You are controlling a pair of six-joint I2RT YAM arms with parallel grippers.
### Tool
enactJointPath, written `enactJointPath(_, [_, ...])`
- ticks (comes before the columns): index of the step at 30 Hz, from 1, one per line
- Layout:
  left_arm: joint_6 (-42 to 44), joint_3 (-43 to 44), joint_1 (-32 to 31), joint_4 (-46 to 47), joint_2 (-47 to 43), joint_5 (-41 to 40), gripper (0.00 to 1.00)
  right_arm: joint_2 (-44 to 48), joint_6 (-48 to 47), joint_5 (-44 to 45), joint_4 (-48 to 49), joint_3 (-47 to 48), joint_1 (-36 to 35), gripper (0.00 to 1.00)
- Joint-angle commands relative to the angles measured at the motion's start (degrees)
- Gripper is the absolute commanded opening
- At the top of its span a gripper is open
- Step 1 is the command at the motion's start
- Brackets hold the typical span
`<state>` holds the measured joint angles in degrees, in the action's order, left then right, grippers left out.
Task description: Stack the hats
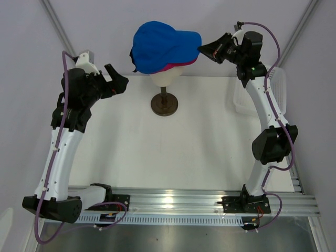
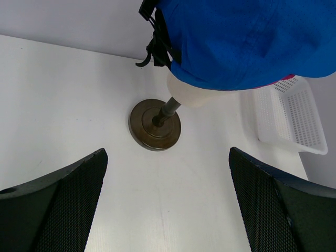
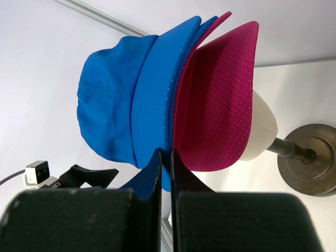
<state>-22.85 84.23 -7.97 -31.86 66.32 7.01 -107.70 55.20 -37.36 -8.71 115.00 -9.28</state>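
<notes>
The blue hat (image 1: 160,44) sits on top of the pink hat (image 1: 177,66), both on the cream mannequin head (image 1: 165,79); only a pink sliver shows under the blue crown. In the right wrist view the blue hat (image 3: 115,100) and the pink hat (image 3: 220,94) have their brims lying together. My right gripper (image 1: 202,50) (image 3: 166,153) is shut on the brim edge, with blue fabric pinched between its fingers. My left gripper (image 1: 119,76) (image 2: 168,152) hangs open to the left of the head, holding nothing, with the blue hat (image 2: 247,42) above and ahead of it.
The mannequin head stands on a thin post with a round dark base (image 1: 164,104) (image 2: 155,125) on the white table. A white mesh basket (image 2: 289,115) (image 1: 239,102) lies at the right, partly behind my right arm.
</notes>
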Motion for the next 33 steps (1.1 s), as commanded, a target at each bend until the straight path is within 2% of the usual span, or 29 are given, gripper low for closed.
enactJointPath(1, [0.88,0.50,0.32,1.09,-1.64,-0.68,0.99,-1.11,-2.47,1.94,-1.22,0.84,0.31,0.00])
enactJointPath(5, [0.88,0.50,0.32,1.09,-1.73,-0.85,1.00,-1.11,-4.83,3.17,-3.15,0.49,-0.04,0.00])
enactJointPath(9, [0.88,0.59,0.32,0.74,-1.90,-0.68,0.99,-0.41,-5.37,1.95,-1.06,-1.87,0.40,0.00])
enactJointPath(11, [1.14,0.85,0.32,0.39,-1.90,-0.41,0.99,-0.14,-5.45,1.33,0.09,-2.32,0.58,0.04])
enactJointPath(12, [1.23,1.03,0.32,0.13,-1.90,-0.41,0.99,0.03,-5.71,0.63,0.79,-2.15,0.66,0.12])
enactJointPath(14, [1.67,1.73,0.32,-0.92,-1.90,-0.76,1.00,0.56,-6.15,-0.16,2.11,-1.80,0.84,0.20])
enactJointPath(15, [1.93,2.43,0.32,-1.19,-1.99,-0.85,0.99,1.08,-7.11,-1.12,2.73,-1.45,0.93,0.30])
enactJointPath(17, [2.28,2.87,0.32,-2.06,-2.34,-1.46,1.00,1.53,-8.52,-1.92,1.86,1.09,1.28,0.43])
enactJointPath(18, [2.37,3.13,0.32,-2.33,-2.43,-1.56,1.00,1.79,-9.31,-3.05,0.38,2.23,1.54,0.59])
enactJointPath(20, [2.64,3.75,0.32,-3.47,-3.13,-1.73,1.00,3.45,-13.00,-3.59,-1.74,5.04,2.33,0.74])
enactJointPath(21, [2.46,3.75,0.32,-3.82,-3.39,-1.99,1.00,4.07,-14.58,-3.85,-3.84,5.75,2.60,0.95])
enactJointPath(22, [2.29,3.67,0.32,-4.18,-3.74,-2.08,1.00,4.86,-16.25,-3.51,-5.08,6.28,2.86,1.00])
enactJointPath(26, [2.20,1.83,0.32,-7.86,-5.15,-2.70,1.00,11.26,-26.51,0.52,-12.28,6.21,3.92,0.99])
enactJointPath(29, [2.11,-1.58,0.32,-10.50,-7.61,-3.75,0.99,16.53,-33.11,7.20,-19.83,3.40,3.92,0.99])
enactJointPath(32, [1.85,-6.42,0.32,-10.59,-11.65,-1.74,0.99,22.59,-35.77,14.76,-21.87,-3.88,4.00,1.00])
enactJointPath(33, [1.06,-7.40,0.32,-10.59,-12.79,-1.47,1.00,24.27,-35.95,18.43,-21.61,-9.21,3.92,1.00])
